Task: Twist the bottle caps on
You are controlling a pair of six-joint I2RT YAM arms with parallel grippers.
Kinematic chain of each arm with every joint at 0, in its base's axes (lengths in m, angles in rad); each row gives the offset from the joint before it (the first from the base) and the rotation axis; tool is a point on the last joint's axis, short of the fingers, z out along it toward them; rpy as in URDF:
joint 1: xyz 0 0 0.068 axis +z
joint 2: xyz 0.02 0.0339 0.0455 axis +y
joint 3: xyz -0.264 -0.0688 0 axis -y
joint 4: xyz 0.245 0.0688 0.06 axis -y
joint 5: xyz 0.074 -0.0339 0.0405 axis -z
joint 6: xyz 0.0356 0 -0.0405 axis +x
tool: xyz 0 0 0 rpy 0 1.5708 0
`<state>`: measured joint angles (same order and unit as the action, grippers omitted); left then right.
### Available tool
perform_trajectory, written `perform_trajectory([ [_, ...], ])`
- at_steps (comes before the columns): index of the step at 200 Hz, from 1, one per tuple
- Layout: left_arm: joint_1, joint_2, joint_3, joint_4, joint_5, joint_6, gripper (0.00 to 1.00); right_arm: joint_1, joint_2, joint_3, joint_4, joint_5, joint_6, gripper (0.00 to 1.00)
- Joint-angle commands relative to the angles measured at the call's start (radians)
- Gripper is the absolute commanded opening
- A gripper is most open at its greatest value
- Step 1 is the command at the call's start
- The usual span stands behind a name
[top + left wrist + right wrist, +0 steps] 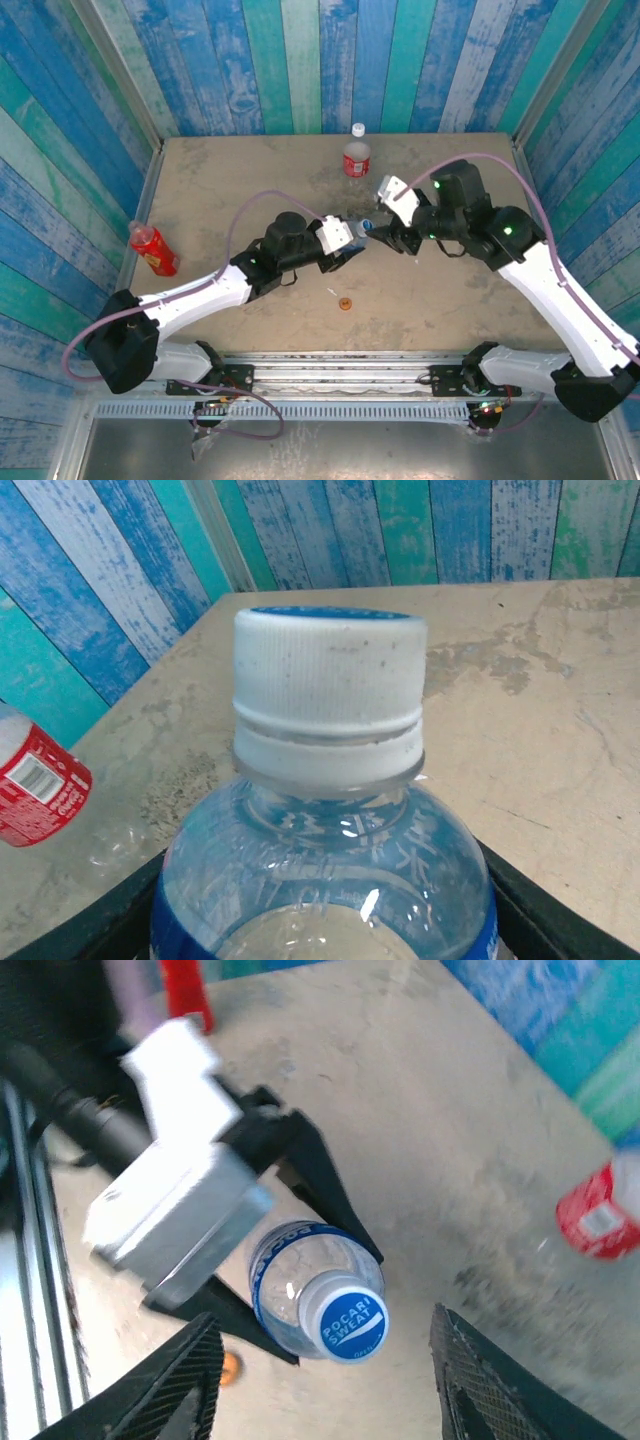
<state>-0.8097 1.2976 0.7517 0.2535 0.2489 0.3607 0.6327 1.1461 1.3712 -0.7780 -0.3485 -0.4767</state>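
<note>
Left hand [350,242] is closed on the body of the blue-label bottle [364,229], one dark finger [90,930] on each side below the shoulder. The neck points out past its fingertips toward the right hand [388,238]. Whether the bottle's base rests on the surface [250,170] I cannot tell. On the neck sits the blue cap [330,680], with a ribbed white side and a blue top printed POCARI SWEAT. It is seated level above the collar ring; how tight it is cannot be judged.

Right hand stands open, facing that cap head-on. Its two cross-hatched fingers [170,1390] are spread wide. The cap lies just ahead of them and between their lines, touching neither, and nothing is held.

Beyond both hands, near the far wall [330,60], the red-label bottle [356,158] stands upright with the white cap [358,129] on top. From the left hand it shows off to the left of the held bottle, well apart. Far to the left hand's left, back along its arm and against the side wall [100,150], stands the red bottle [152,247]; its top is too small to make out. On the near side of the hands, toward the arm bases, the orange cap [346,304] lies loose on the surface. A thin white scrap [331,292] lies just beside it on the left hand's side.
</note>
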Motion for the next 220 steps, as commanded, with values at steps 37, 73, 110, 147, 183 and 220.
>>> perform_trajectory([
  [37,0.0,-0.094,-0.05,-0.008,0.105,0.027,0.0,-0.002,0.155,0.185,-0.313,0.036,-0.635,0.6],
  [73,0.0,-0.142,-0.089,-0.005,0.109,0.116,0.0,-0.002,0.274,0.273,-0.384,-0.047,-0.651,0.55],
  [110,0.0,-0.15,-0.098,0.004,0.084,0.127,0.0,0.001,0.327,0.307,-0.428,-0.115,-0.637,0.53],
  [147,0.0,-0.137,-0.088,0.003,0.079,0.122,0.0,0.012,0.348,0.297,-0.435,-0.154,-0.641,0.51],
  [183,0.0,-0.124,-0.071,-0.011,0.079,0.112,0.0,0.019,0.37,0.287,-0.448,-0.152,-0.628,0.49],
  [220,0.0,-0.116,-0.073,-0.02,0.07,0.13,0.0,0.018,0.383,0.313,-0.44,-0.112,-0.565,0.18],
])
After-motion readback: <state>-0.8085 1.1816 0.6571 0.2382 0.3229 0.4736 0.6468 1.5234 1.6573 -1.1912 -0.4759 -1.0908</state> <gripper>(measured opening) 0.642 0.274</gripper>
